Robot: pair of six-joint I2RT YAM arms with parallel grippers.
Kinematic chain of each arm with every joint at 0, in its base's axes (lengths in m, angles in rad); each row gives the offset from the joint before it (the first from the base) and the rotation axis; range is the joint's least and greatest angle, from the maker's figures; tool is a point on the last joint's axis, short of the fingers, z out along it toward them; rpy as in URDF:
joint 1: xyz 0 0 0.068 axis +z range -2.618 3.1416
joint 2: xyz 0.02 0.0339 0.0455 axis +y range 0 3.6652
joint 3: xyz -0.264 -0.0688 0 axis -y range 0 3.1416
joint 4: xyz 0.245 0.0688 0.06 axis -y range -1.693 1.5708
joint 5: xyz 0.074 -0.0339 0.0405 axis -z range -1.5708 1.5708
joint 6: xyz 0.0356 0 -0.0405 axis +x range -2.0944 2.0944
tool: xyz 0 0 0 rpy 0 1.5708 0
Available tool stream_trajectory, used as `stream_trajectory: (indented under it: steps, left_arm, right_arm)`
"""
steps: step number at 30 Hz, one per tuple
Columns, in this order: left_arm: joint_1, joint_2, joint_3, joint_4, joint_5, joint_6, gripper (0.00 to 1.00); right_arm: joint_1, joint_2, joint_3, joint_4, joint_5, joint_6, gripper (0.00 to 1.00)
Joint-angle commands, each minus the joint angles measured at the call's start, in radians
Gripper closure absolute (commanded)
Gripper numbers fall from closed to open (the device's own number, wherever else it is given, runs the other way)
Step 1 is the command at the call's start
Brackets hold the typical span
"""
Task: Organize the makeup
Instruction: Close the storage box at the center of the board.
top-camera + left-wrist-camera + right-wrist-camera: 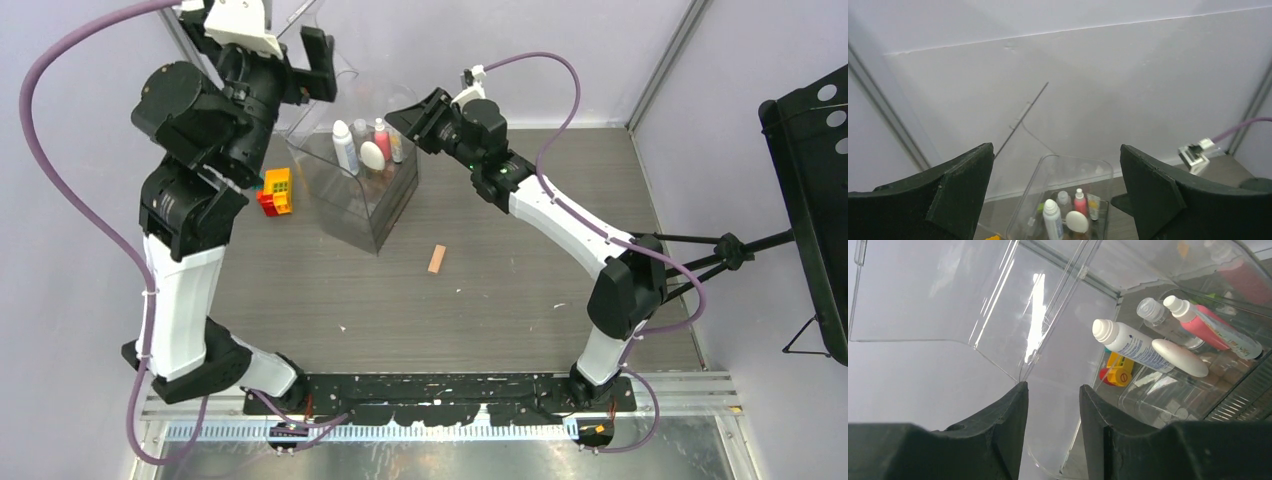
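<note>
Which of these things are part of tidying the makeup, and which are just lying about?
Part of the job: white bottle, clear bottle, pink bottle and white oval compact, all in the clear case; what looks like a peach sponge on the table.
Just lying about: toy bricks, black stand.

Makeup, six pieces.
- White bottle (343,147): white cap, blue print, upright in the open top of the clear case (372,220).
- Clear bottle (360,130): clear cap, upright behind it.
- Pink bottle (382,140): white cap, upright beside the clear one.
- Cream tube (396,147): printed, against the pink bottle.
- White oval compact (372,155): on edge, among the bottles.
- Peach sponge (437,259): small oblong, flat on the surface, well apart from the case.
</note>
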Motion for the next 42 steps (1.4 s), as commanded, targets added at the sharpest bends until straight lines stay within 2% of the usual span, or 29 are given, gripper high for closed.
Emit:
stream_trajectory:
  steps: [1, 6, 11, 15, 18, 24, 28, 34, 42]
  left_arm:
    - [0.194, 0.039, 0.036, 0.033, 0.106, -0.117, 0.0]
    - [0.497, 0.09, 0.053, 0.035, 0.366, -0.379, 0.0]
    - [0.806, 0.104, -0.02, 0.159, 0.662, -0.714, 0.0]
    - [0.959, 0.139, -0.041, 0.227, 0.833, -0.929, 0.04]
    - [0.997, 0.144, -0.082, 0.264, 0.883, -0.99, 0.09]
    - [1.01, 0.142, -0.178, 0.27, 0.965, -1.006, 0.19]
    - [1.011, 0.086, -0.313, 0.328, 0.984, -0.994, 0.2]
    - [1.011, 0.092, -0.326, 0.29, 1.04, -0.933, 0.22]
    - [1.011, 0.081, -0.372, 0.31, 1.064, -0.914, 0.23]
  right_arm:
    - [0.01, -0.008, 0.018, 0.035, -0.027, 0.02, 0.53]
    - [0.01, -0.034, -0.02, 0.027, -0.014, -0.033, 0.53]
    - [0.009, -0.036, -0.031, 0.017, -0.026, -0.059, 0.53]
    - [0.01, -0.027, -0.036, 0.03, -0.046, -0.055, 0.53]
    - [0.01, -0.014, -0.022, 0.043, -0.049, -0.058, 0.53]
    - [0.01, 0.045, 0.044, 0.086, -0.114, -0.015, 0.53]
    - [0.01, 0.086, 0.101, 0.089, -0.114, 0.004, 0.54]
    - [0.009, 0.179, 0.219, 0.087, -0.103, 0.031, 0.54]
    - [0.01, 0.401, 0.476, 0.223, -0.138, 0.274, 0.54]
